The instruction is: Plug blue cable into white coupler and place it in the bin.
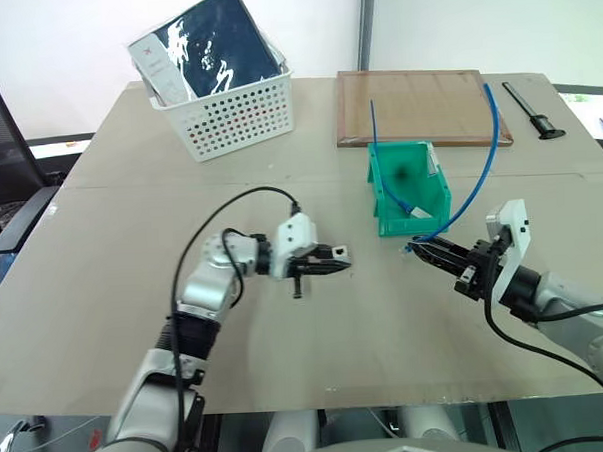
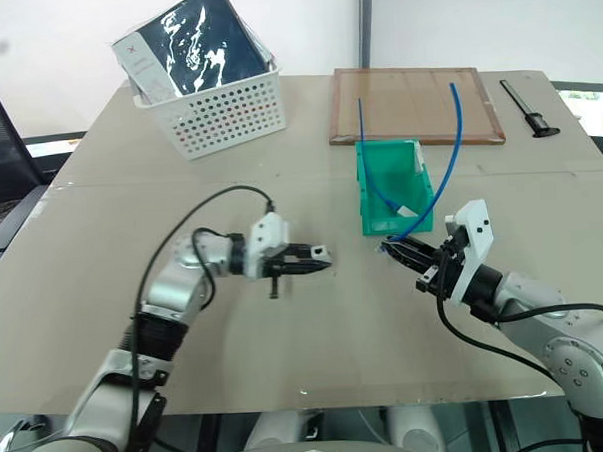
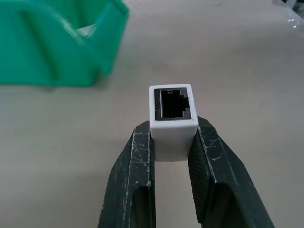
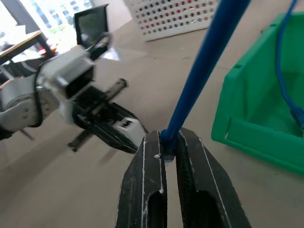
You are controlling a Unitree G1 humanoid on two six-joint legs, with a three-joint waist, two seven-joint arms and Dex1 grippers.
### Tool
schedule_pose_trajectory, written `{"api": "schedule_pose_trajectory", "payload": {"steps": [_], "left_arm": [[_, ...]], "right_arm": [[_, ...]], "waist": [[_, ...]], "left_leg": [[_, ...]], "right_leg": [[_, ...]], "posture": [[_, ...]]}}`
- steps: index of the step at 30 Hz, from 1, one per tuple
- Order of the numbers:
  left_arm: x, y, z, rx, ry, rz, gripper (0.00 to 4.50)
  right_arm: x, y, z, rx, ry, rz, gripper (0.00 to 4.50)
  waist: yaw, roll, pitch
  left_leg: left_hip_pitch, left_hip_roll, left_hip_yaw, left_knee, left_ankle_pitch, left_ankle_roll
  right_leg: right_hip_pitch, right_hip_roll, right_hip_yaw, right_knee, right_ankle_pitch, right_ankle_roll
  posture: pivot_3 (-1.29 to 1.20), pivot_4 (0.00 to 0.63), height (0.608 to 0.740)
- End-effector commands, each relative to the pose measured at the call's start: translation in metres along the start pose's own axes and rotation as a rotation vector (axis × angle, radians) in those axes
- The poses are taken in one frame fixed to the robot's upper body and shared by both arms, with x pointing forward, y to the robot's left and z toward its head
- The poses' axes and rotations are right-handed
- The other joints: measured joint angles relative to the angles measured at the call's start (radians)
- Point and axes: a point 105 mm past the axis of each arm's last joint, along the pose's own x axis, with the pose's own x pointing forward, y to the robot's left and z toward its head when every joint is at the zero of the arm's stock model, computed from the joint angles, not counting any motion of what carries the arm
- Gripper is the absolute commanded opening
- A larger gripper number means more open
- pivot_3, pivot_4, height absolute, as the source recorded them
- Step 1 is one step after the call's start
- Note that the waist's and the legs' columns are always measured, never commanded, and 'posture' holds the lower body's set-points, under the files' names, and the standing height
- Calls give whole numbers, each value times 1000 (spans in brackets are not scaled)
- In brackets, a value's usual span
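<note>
Broad tan desk (image 1: 106,325) carrying everything. At the far side, a white perforated basket (image 1: 232,114) and a wooden board (image 1: 416,106). Nearer, in front of the board, the green bin (image 1: 408,191), standing upright. From the right pincer (image 1: 423,249), clamped on its plug end just beside the bin's front, the blue cable (image 1: 484,168) arching up and back over the bin. Smallest, the white coupler (image 3: 173,118), pinched in the left pincer (image 1: 335,253), above the desk, socket facing up.
</note>
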Motion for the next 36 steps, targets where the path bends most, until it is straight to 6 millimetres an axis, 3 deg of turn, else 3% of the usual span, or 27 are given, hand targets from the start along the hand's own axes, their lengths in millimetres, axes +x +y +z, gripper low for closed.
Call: {"api": "schedule_pose_trajectory", "payload": {"steps": [1,8,15,22,27,36], "left_arm": [[12,-1,8,69,31,-35,344],[25,-5,-19,82,111,-68,344],[26,1,-24,95,128,-65,344],[25,-1,-26,101,133,-71,344],[25,-2,-26,108,134,-73,344],[26,-2,-25,121,130,-71,344]], "right_arm": [[3,4,11,-156,33,87,0],[33,-5,5,-363,151,221,0],[59,-4,-6,-431,201,337,0],[65,-6,-20,-455,272,389,0],[61,-19,-40,-500,383,390,0],[67,-31,-36,-501,397,371,0]], "waist": [[-1,0,0],[3,0,0],[5,0,0],[5,0,0],[4,-1,-1],[4,-1,-1]], "left_leg": [[0,0,0,0,0,0],[1,2,1,0,0,0],[0,1,2,0,0,0],[0,1,1,1,0,0],[2,1,1,1,0,0],[5,1,1,1,0,0]], "right_leg": [[0,0,0,0,0,0],[0,3,-1,0,0,0],[0,2,-1,0,0,0],[0,2,-1,1,0,0],[1,2,-1,2,0,0],[3,2,0,3,0,-1]], "posture": [[0,150,738],[0,150,738],[0,150,738],[0,150,738],[0,150,738],[0,150,738]]}}
